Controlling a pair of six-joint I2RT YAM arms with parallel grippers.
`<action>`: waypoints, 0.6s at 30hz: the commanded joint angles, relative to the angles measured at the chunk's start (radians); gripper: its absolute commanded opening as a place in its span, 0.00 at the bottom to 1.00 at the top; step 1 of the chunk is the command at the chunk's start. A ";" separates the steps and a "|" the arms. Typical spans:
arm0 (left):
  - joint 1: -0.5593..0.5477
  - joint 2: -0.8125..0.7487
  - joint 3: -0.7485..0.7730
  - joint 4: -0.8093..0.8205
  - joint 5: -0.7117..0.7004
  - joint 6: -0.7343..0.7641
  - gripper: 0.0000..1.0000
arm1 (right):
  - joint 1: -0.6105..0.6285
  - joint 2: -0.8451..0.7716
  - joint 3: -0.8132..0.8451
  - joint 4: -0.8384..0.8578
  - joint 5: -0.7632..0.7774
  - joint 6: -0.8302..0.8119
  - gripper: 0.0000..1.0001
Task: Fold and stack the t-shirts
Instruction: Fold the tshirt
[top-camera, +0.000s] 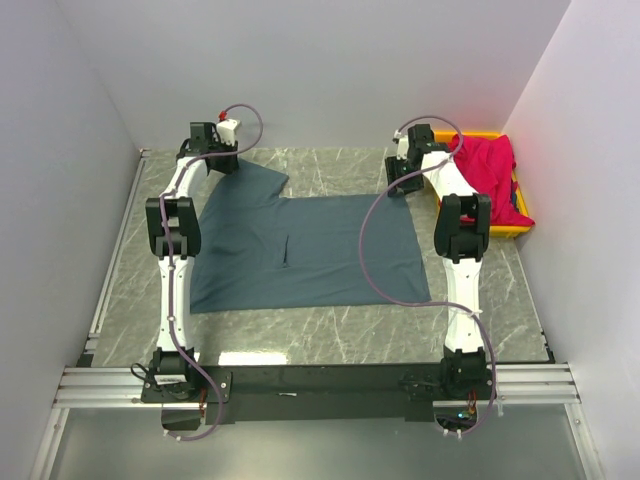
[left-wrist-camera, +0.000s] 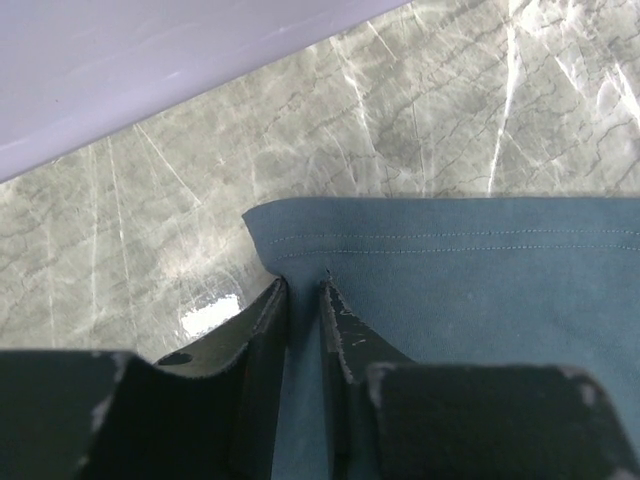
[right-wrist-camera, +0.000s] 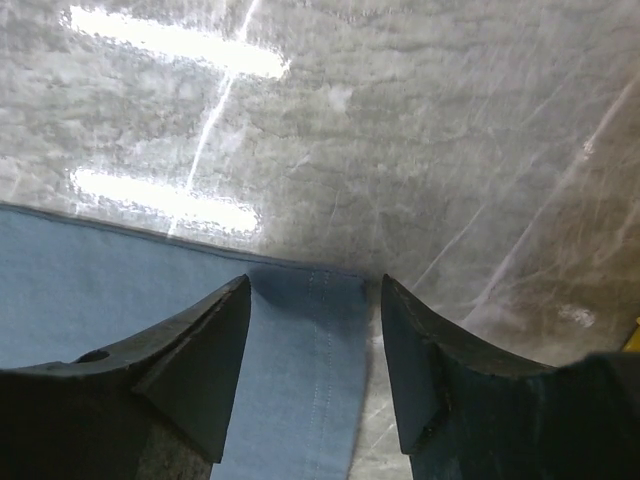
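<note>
The left gripper (left-wrist-camera: 303, 287) stood nearly closed, apparently pinching the blue shirt (left-wrist-camera: 480, 290) at its hem corner; the right gripper (right-wrist-camera: 315, 290) was spread, straddling another corner on the table (right-wrist-camera: 450, 150).

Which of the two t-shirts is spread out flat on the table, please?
The blue-grey t-shirt: it lies flat and open, while the red t-shirt sits crumpled in the yellow bin.

Left hand (left-wrist-camera: 303, 292) looks almost closed, right hand (right-wrist-camera: 313, 287) open.

No legible text or labels
</note>
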 joint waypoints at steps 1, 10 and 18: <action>-0.007 -0.014 -0.016 -0.013 0.006 0.019 0.24 | 0.001 0.023 0.028 -0.023 0.002 0.015 0.61; -0.005 -0.076 -0.051 -0.025 0.029 0.035 0.00 | 0.001 0.024 0.039 -0.035 -0.025 0.016 0.12; -0.004 -0.295 -0.200 0.021 0.093 0.033 0.00 | -0.007 -0.103 -0.044 0.026 -0.080 0.018 0.00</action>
